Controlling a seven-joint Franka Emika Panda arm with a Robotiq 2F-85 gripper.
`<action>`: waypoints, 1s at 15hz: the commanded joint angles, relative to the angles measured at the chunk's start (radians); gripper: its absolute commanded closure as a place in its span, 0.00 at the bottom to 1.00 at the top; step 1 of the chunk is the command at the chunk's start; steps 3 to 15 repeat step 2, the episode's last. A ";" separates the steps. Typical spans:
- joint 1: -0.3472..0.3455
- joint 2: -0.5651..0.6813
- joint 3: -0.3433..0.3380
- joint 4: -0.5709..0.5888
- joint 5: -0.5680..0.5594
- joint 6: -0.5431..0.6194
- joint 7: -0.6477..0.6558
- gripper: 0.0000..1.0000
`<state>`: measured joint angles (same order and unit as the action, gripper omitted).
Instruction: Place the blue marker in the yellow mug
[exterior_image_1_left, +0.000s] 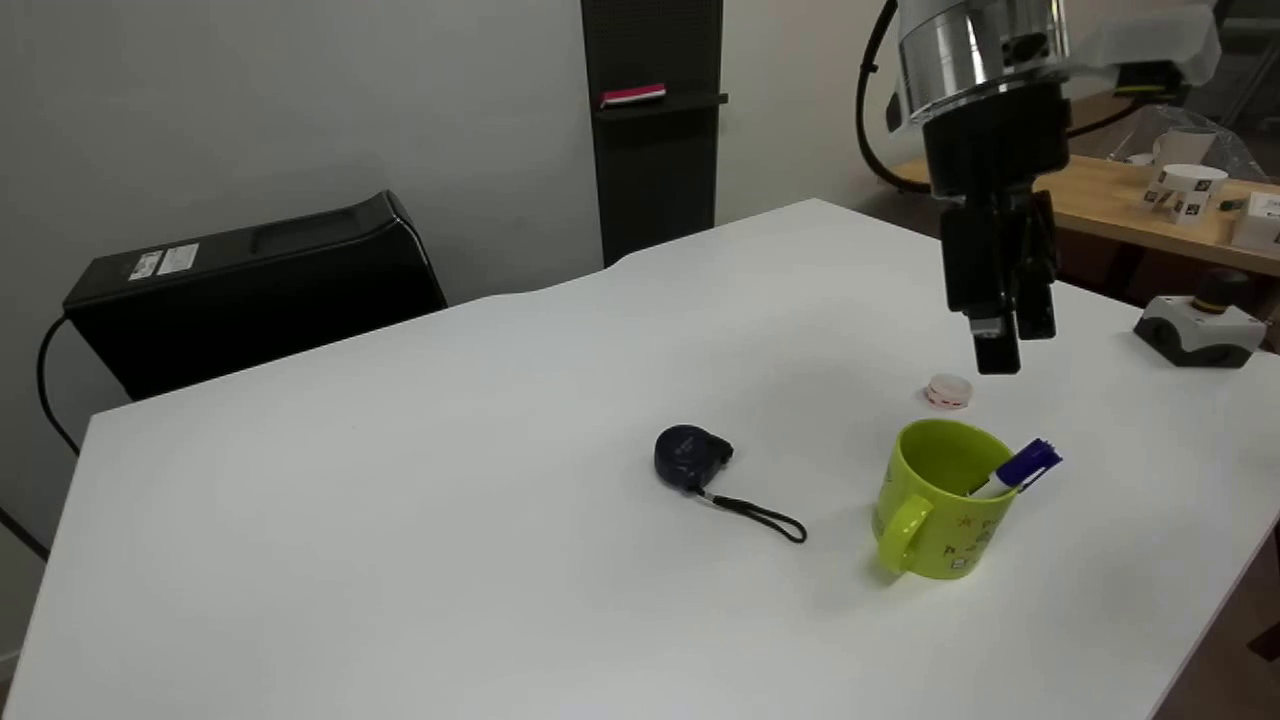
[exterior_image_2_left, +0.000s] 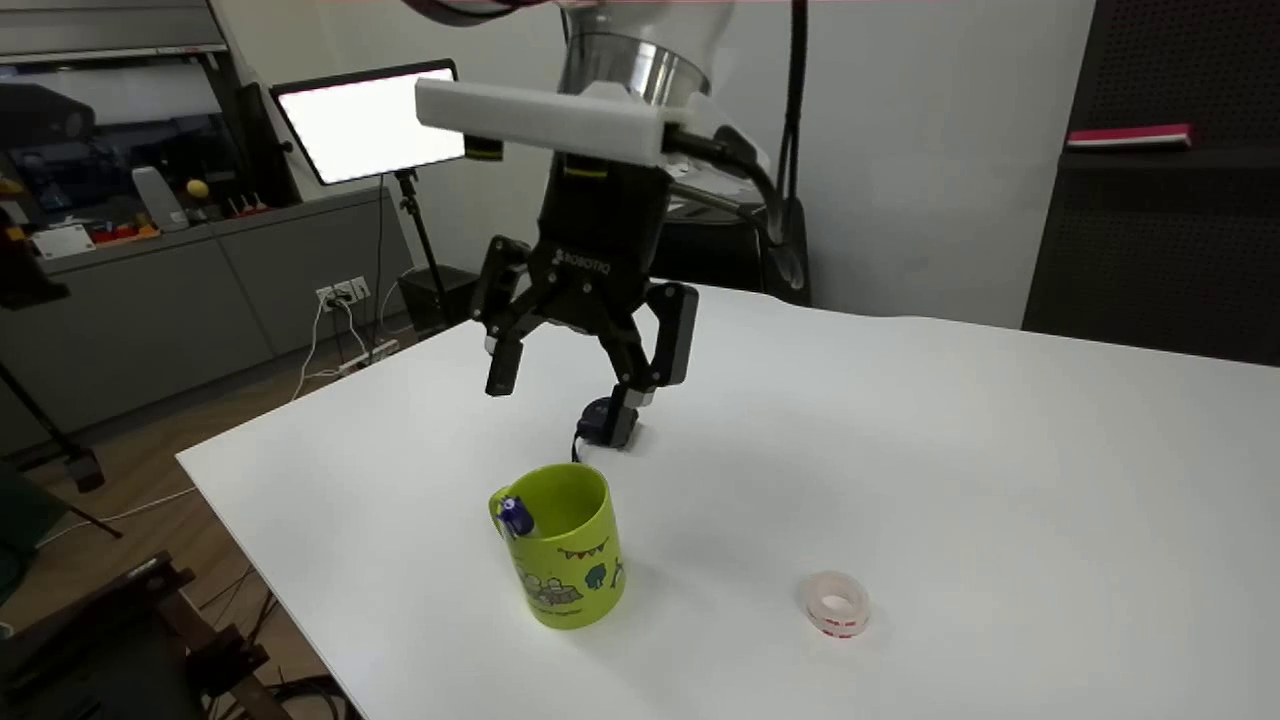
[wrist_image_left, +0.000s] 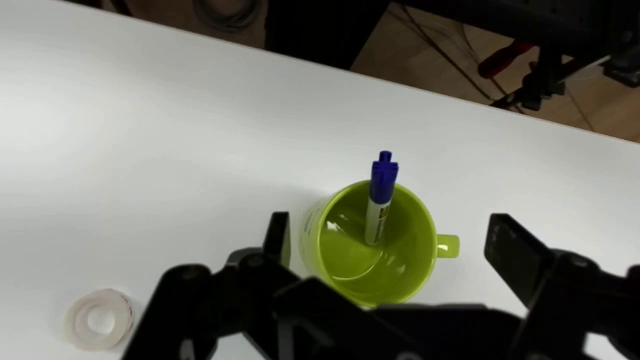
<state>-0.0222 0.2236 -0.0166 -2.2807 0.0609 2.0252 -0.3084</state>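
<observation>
The yellow mug (exterior_image_1_left: 950, 535) stands upright on the white table. It also shows in an exterior view (exterior_image_2_left: 570, 585) and in the wrist view (wrist_image_left: 417, 262). The blue marker (wrist_image_left: 381, 195) is inside the mug, tilted against the rim with its blue cap end sticking out above it. The marker also shows in both exterior views (exterior_image_1_left: 1020, 468) (exterior_image_2_left: 515, 517). My gripper (exterior_image_2_left: 562, 393) is open and empty, above the mug and apart from it. In the wrist view its fingers (wrist_image_left: 392, 240) appear on either side of the mug. The marker's lower end shows inside the mug.
A black tape measure (exterior_image_1_left: 688, 457) with a cord lies near the mug, also seen in an exterior view (exterior_image_2_left: 600, 422). A small roll of clear tape (wrist_image_left: 99, 320) lies beside the mug. A grey button box (exterior_image_1_left: 1200, 325) sits at the table's edge.
</observation>
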 joint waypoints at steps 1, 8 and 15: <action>0.003 -0.016 0.017 -0.028 -0.023 0.037 0.013 0.00; 0.012 -0.027 0.022 -0.050 -0.031 0.057 0.019 0.00; 0.012 -0.027 0.022 -0.050 -0.031 0.057 0.019 0.00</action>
